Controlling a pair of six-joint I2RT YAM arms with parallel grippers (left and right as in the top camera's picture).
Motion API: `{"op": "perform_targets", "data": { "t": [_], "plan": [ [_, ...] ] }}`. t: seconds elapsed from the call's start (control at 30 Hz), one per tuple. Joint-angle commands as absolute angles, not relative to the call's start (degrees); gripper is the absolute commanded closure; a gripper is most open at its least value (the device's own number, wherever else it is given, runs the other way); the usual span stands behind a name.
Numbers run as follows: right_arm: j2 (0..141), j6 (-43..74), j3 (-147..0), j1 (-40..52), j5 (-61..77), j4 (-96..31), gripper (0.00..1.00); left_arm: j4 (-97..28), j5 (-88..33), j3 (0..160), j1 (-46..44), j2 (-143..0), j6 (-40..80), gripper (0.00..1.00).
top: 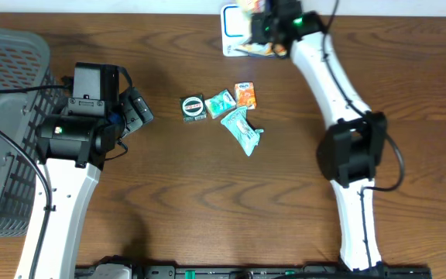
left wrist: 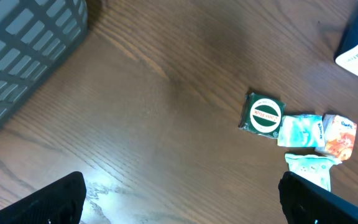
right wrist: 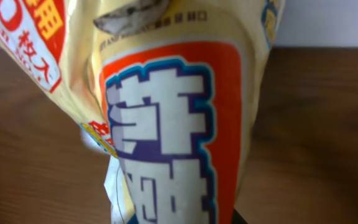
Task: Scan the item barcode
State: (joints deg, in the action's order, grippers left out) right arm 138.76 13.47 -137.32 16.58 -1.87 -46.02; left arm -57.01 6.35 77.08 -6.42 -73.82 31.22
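The right pincer (top: 272,29) is clamped tight on the yellow snack packet (right wrist: 173,124). It holds the packet at the far edge of the worktop (top: 207,209), over the white and blue device (top: 231,32) that I take for the scanner. The film is crumpled and curved in the grip, so the likeliest failure is a barcode that is bent, creased or facing away from the reader. Where the code sits I cannot tell. A thin pinch on slippery film could also let the packet slide or twist out. Lowering too far may knock the device. Farther off, small sachets (top: 221,102) lie mid-worktop. The left pincer (top: 136,108) stands wide and empty beside the grey basket (top: 6,116), well apart from the packet and no hazard.
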Motion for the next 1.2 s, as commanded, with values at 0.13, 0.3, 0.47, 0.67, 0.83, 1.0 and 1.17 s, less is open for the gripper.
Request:
{"op": "perform_targets", "data": {
  "t": [0.13, 0.3, 0.47, 0.67, 0.83, 1.0, 1.17],
  "plan": [
    [134.23, 0.89, -139.55, -2.11, -23.55, -58.81, 0.99, -57.21, 6.7, 77.87, -6.17, -73.73, 30.65, 0.02],
    [134.32, 0.45, -137.67, -14.83, -20.05, -60.27, 0.35, -57.21, 6.7, 77.87, -6.17, -73.73, 30.65, 0.02],
    [134.32, 4.67, -137.03, -21.65, -6.11, -64.01, 0.01, -57.21, 6.7, 77.87, -6.17, -73.73, 30.65, 0.02],
    [134.32, 5.52, -137.03, -21.89, 15.92, -68.36, 0.01, -57.21, 6.7, 77.87, -6.17, -73.73, 30.65, 0.02],
    [134.32, 5.52, -137.01, -18.24, 34.72, -73.78, 0.03, -57.21, 6.7, 77.87, -6.17, -73.73, 30.65, 0.03],
    [134.37, 4.03, -135.52, -10.92, 33.78, -79.99, 0.16, -57.21, 6.7, 77.87, -6.17, -73.73, 30.65, 0.02],
    [134.37, -0.4, -127.61, 0.08, 31.22, -80.51, 0.12, -57.21, 6.7, 77.87, -6.17, -73.73, 30.65, 0.02]
  ]
}}
